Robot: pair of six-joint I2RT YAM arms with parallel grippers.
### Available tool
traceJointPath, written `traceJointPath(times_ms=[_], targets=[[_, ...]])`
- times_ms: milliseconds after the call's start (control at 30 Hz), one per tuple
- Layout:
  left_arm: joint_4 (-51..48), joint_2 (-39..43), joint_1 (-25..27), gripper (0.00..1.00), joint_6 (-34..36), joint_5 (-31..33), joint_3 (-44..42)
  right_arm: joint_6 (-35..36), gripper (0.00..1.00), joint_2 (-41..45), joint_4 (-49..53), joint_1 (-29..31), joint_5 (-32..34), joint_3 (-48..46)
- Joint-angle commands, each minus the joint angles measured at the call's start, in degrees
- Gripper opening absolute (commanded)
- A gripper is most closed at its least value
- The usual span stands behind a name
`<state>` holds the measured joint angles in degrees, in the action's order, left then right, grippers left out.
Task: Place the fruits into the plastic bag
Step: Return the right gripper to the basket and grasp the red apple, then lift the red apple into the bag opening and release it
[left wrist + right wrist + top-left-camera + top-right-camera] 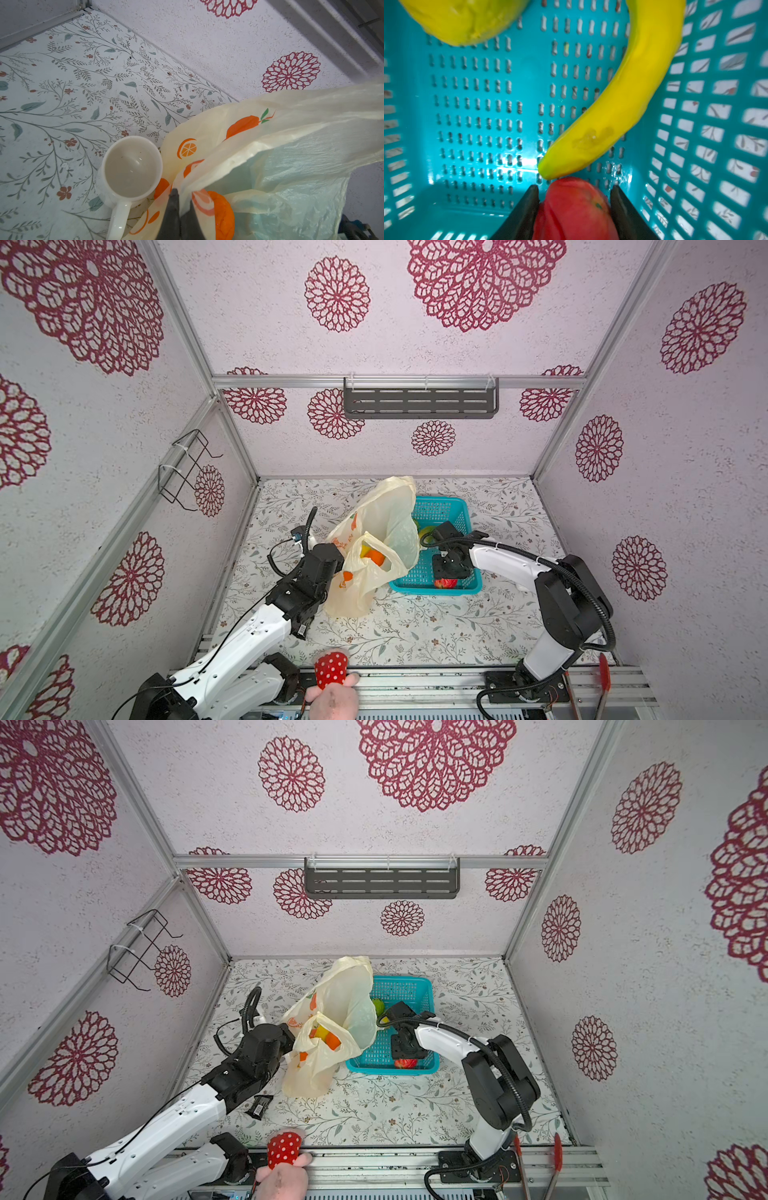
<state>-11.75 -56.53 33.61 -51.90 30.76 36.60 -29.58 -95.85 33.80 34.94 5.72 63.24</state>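
The pale-yellow plastic bag stands open at the middle of the table. It leans against the teal basket. My left gripper is shut on the bag's rim. An orange and a yellow round fruit lie inside the bag. My right gripper is down in the basket, its fingers pressed on both sides of the red fruit. A banana touches the red fruit's tip. A yellow-green fruit lies farther back.
A white mug stands right beside the bag on the left arm's side. A red dotted plush toy and red tongs lie at the front rail. A small black packet lies by the left arm. The basket walls close in around the right gripper.
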Motion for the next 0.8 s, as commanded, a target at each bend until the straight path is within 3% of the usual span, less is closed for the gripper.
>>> traceJointPath(times_ms=[0, 200, 367, 533, 767], targets=[[-0.4, -0.8, 0.3, 0.0, 0.5, 0.8, 1.7, -0.3, 0.39, 6.2, -1.0, 0.3, 0.1, 3.8], [-1.6, -1.3, 0.1, 0.0, 0.6, 0.7, 2.9, 1.7, 0.37, 13.3, -7.9, 2.6, -0.1, 7.1], [-1.7, -1.0, 0.1, 0.0, 0.6, 0.9, 3.1, 4.4, 0.37, 14.9, -16.7, 6.2, -4.3, 8.9], [-2.1, -0.6, 0.0, 0.0, 0.7, 1.1, 3.1, 3.9, 0.37, 9.8, -23.5, 9.3, -7.8, 11.5], [-3.0, 1.2, 0.1, 0.0, 0.4, 1.3, 2.9, 4.1, 0.37, 0.4, -24.1, 12.0, -9.4, 16.7]])
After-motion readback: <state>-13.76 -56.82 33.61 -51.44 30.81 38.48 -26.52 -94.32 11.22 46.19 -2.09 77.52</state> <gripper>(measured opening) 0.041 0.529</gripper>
